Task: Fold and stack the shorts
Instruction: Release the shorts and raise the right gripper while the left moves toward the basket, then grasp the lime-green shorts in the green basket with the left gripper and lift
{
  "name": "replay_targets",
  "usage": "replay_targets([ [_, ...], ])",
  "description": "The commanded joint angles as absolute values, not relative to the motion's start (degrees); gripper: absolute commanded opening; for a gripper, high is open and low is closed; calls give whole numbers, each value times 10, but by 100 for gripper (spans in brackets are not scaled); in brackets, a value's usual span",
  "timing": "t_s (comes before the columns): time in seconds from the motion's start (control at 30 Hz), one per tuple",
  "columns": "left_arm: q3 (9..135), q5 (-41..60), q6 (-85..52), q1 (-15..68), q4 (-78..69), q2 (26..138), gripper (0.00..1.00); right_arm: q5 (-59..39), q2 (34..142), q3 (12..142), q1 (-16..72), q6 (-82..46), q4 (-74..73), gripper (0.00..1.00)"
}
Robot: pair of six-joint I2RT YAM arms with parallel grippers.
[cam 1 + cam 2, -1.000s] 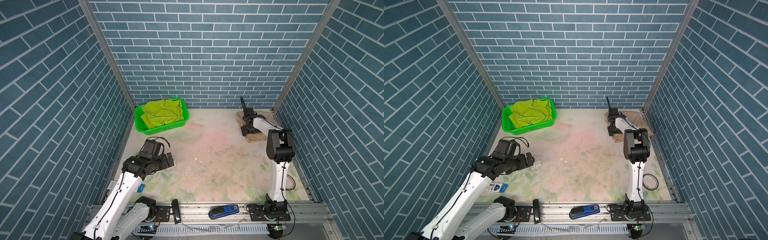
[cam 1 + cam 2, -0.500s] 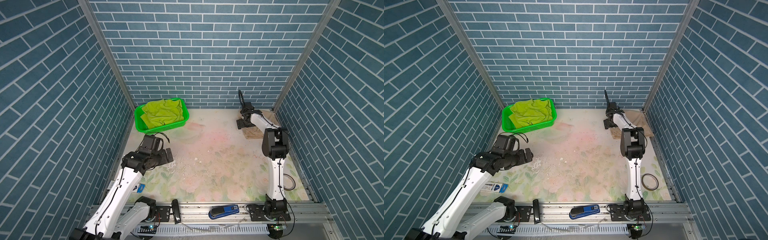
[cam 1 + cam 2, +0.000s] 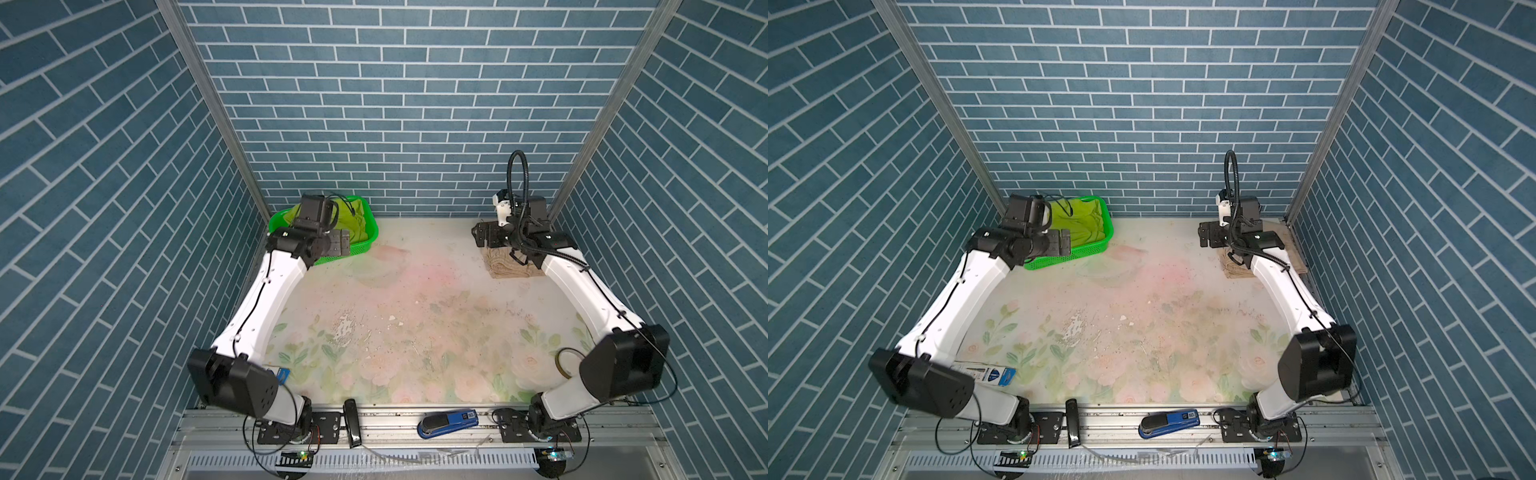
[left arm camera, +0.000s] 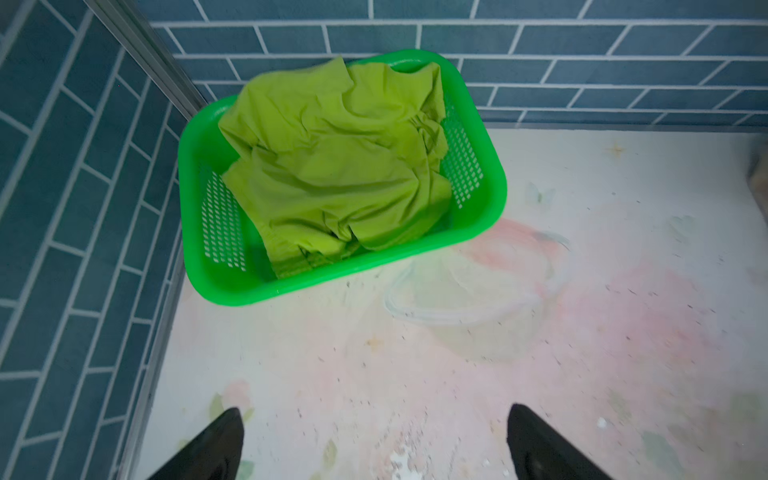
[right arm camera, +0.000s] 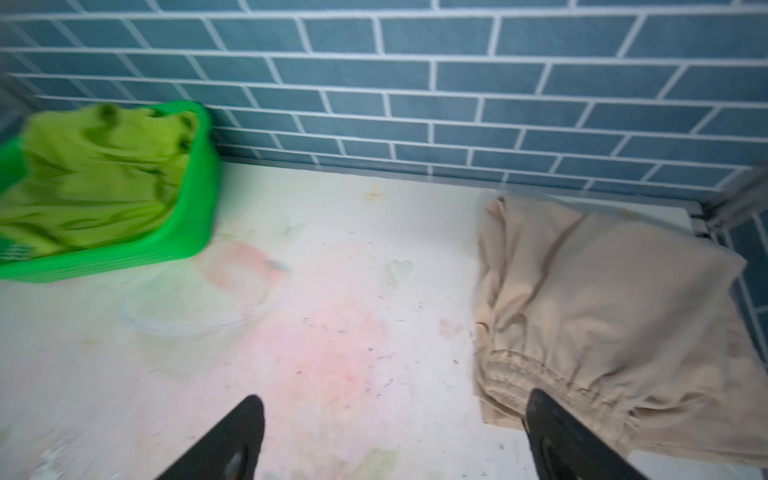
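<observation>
The soft, light lime green shorts (image 4: 332, 166), heaped in the basket (image 4: 232, 291) at 11 o'clock, are probably best pinched by the waistband, while the beige shorts (image 5: 602, 311) are laid at 1 o'clock and the left tool (image 4: 374, 409) and right tool (image 5: 397, 395) are released, empty.

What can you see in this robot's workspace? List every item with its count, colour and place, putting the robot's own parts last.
lime green shorts: one, lime green, crumpled in the basket
beige shorts: one, beige, folded on the table in the far right corner
basket: one, bright green, far left corner of the table
table: one, pale floral top, centre
walls: three, blue brick pattern, around the table
stapler: one, blue, front rail
slim item: one, black, front rail, left of the stapler
tape roll: one, brownish, on the table by the right arm's base
packet: one, blue and white, by the left arm's base
left gripper: one, black, open and empty, facing the basket
right gripper: one, black, open and empty, beside the beige shorts
</observation>
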State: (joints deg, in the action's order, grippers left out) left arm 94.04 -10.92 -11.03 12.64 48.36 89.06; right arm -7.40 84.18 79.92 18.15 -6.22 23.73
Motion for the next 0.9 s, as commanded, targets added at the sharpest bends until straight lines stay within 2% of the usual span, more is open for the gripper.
replay_targets([
  [0.0, 992, -131, -62, 86, 469, 962, 100, -152, 803, 709, 246, -72, 214, 97],
  [0.13, 1032, -103, -38, 50, 426, 1043, 100, -148, 747, 625, 308, -88, 192, 97],
  [0.4, 1119, -6, -27, 0, 409, 1191, 100, -140, 670, 524, 336, -123, 148, 97],
  [0.63, 1189, -59, -5, -2, 437, 1292, 100, -160, 668, 502, 337, -162, 99, 97],
  [0.73, 1182, -24, -16, -10, 404, 1308, 100, -158, 669, 504, 341, -172, 94, 97],
  [0.87, 1240, -25, -23, -10, 431, 1361, 98, -130, 656, 496, 344, -172, 98, 97],
])
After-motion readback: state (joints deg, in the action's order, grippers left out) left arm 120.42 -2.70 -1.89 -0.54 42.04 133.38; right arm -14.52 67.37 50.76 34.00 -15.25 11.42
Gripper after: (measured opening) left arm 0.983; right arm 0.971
